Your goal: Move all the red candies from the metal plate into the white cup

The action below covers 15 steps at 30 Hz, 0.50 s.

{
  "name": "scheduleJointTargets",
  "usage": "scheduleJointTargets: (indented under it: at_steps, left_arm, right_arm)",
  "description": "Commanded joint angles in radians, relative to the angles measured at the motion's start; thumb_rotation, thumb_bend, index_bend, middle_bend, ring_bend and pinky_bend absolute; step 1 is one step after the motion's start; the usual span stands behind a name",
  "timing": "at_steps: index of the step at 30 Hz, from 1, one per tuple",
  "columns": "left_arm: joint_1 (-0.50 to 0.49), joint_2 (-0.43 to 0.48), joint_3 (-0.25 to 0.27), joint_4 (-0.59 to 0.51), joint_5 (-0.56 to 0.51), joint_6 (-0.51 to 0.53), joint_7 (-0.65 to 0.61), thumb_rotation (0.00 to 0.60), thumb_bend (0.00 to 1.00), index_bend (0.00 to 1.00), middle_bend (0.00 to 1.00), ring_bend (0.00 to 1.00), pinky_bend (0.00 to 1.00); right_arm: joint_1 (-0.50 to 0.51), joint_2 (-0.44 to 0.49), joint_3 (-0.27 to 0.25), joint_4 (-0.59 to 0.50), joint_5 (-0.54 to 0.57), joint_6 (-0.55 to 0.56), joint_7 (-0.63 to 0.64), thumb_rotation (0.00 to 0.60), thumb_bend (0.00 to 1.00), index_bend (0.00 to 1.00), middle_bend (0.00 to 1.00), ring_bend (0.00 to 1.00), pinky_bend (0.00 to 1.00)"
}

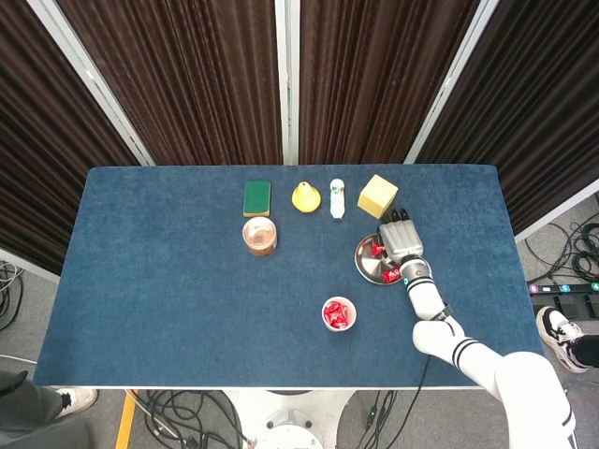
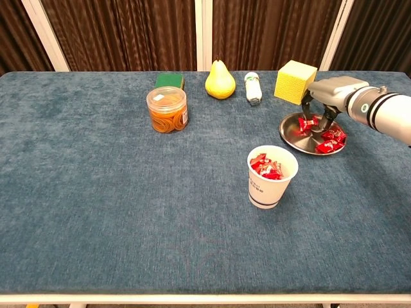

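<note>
The metal plate [image 2: 292, 132] [image 1: 366, 264] lies at the right of the table with several red candies [image 2: 330, 141] on its right side. My right hand [image 2: 332, 94] [image 1: 401, 239] reaches down over the plate, its fingers closed around one red candy [image 2: 308, 124] near the plate's far left rim. That candy still sits low on the plate. The white cup [image 2: 270, 184] [image 1: 339, 314] stands upright in front and to the left of the plate, holding several red candies. My left hand shows in neither view.
A yellow cube [image 2: 295, 81] stands just behind the plate, close to my right hand. Along the back are a small white bottle [image 2: 253, 87], a yellow pear [image 2: 219, 80] and a green sponge [image 2: 169, 80]. An orange jar [image 2: 167, 110] stands at the centre left.
</note>
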Motion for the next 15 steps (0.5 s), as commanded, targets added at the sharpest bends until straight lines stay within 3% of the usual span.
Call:
scheduleJointTargets:
  at_steps: [1,7,15]
  left_arm:
    - [0.0,0.0,0.0,0.0,0.001,0.002,0.0,0.6,0.07,0.18,0.11,0.08,0.15]
    - [0.002,0.001,0.0,0.0,0.001,0.004,0.0,0.6,0.07,0.18,0.11,0.08,0.15]
    - [0.0,0.007,-0.001,-0.014,0.013,0.013,0.011,0.6,0.07,0.18,0.11,0.08,0.15]
  right_arm:
    - [-0.007,0.012,0.001,-0.027,-0.015,0.014,0.012,0.6,0.33,0.55,0.17,0.0,0.0]
    - [-0.05,0.119,-0.009,-0.231,-0.106,0.109,0.063,0.6,0.33,0.55,0.17,0.0,0.0]
    - [-0.141,0.358,-0.058,-0.678,-0.322,0.27,0.169,0.6,0.33,0.56,0.16,0.0,0.0]
